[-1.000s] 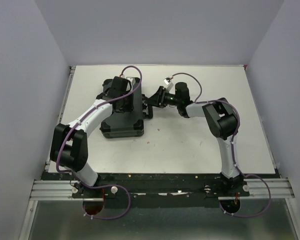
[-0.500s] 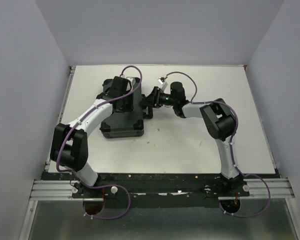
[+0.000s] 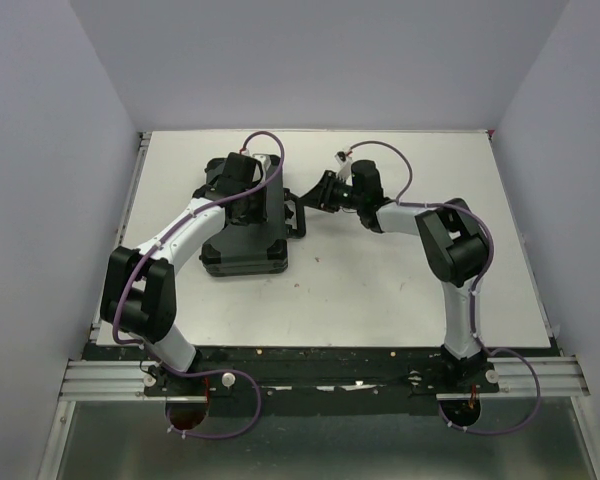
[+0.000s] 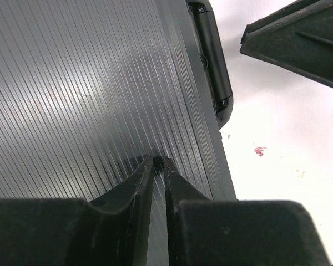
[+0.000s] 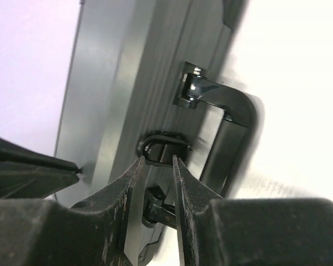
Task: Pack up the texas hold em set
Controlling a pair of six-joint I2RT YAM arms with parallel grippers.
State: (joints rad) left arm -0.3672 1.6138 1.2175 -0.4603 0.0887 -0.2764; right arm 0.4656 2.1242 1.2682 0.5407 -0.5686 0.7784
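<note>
The black case (image 3: 245, 240) lies closed on the table, its ribbed lid (image 4: 89, 94) up; chips, cards and buttons are hidden. My left gripper (image 3: 242, 197) is shut and empty, its tips (image 4: 159, 160) resting on the lid. My right gripper (image 3: 318, 197) is at the case's right side by the handle (image 3: 298, 215). In the right wrist view its fingers (image 5: 158, 162) stand a narrow gap apart, tips just in front of a black latch (image 5: 162, 147) next to the handle (image 5: 227, 124). They do not grip it.
White table (image 3: 380, 270) with walls on three sides. Small red specks (image 4: 259, 150) lie on the table right of the case. The left gripper's finger (image 5: 33, 169) shows at the left of the right wrist view.
My right gripper has drawn back slightly to the right from the case's side and its wrist has turned. The left arm and the case have not moved.
</note>
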